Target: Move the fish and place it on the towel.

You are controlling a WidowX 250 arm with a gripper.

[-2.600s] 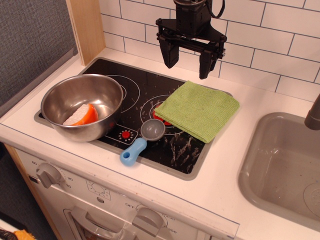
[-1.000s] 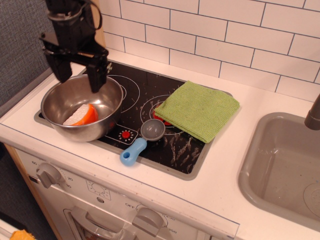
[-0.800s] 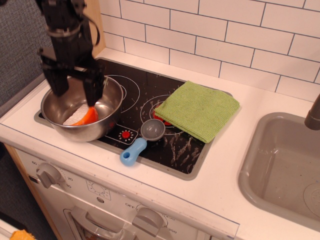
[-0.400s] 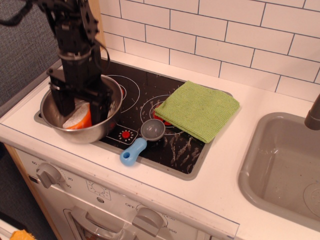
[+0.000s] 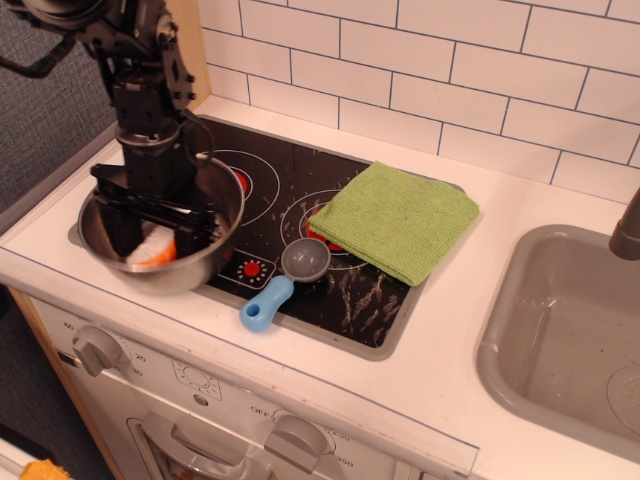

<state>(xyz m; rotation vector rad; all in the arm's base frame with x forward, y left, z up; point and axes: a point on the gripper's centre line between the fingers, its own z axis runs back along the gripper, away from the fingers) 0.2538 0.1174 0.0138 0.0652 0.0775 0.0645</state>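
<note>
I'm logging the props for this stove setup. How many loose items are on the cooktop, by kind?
Bowl: 1
Fish, lying inside the bowl: 1
Towel: 1
Scoop: 1
Total: 4
</note>
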